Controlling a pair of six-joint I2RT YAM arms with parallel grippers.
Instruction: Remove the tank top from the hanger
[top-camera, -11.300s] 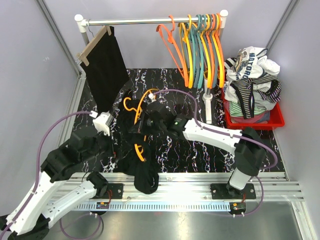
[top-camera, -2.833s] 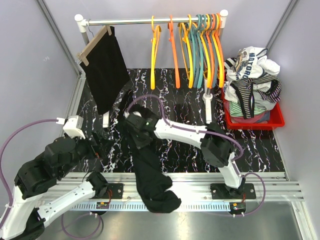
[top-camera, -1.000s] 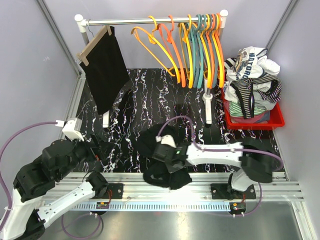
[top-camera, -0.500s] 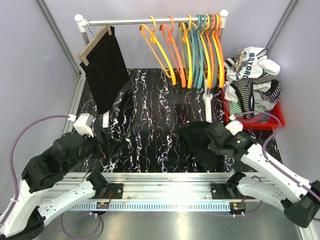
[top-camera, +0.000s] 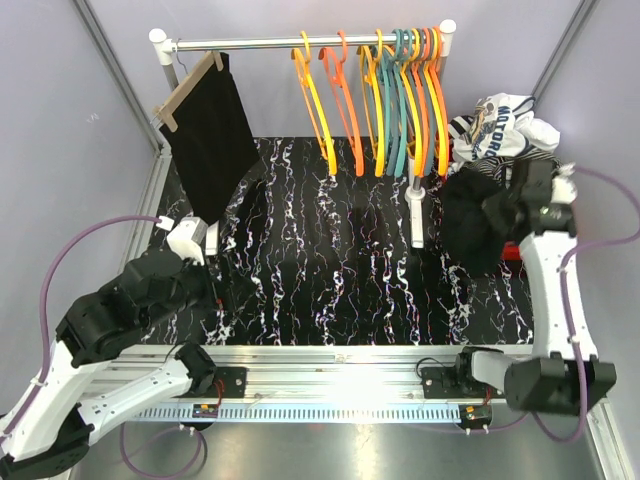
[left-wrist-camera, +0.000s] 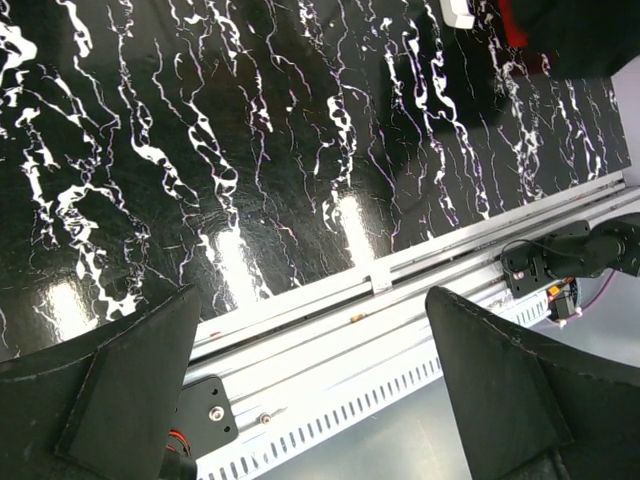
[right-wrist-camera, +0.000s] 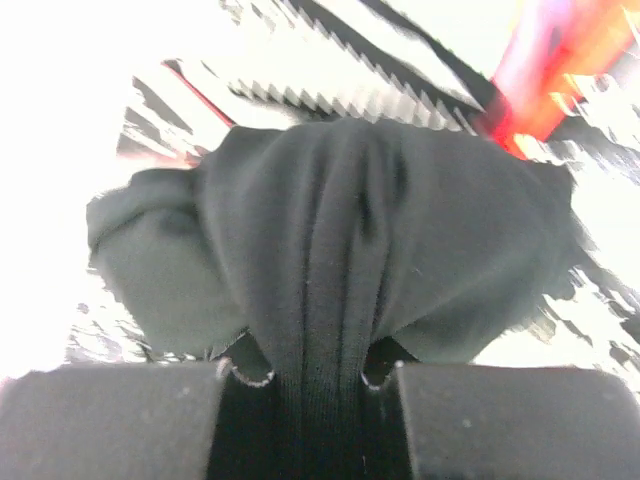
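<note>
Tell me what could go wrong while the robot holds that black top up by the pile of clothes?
1. The right tool pinches only a narrow fold of the tank top, so it might slip out early.
2. The top hangs near the edge of the red bin, so it may land half on the table.
3. The dangling cloth is close to the white rack post and could catch on it.
</note>
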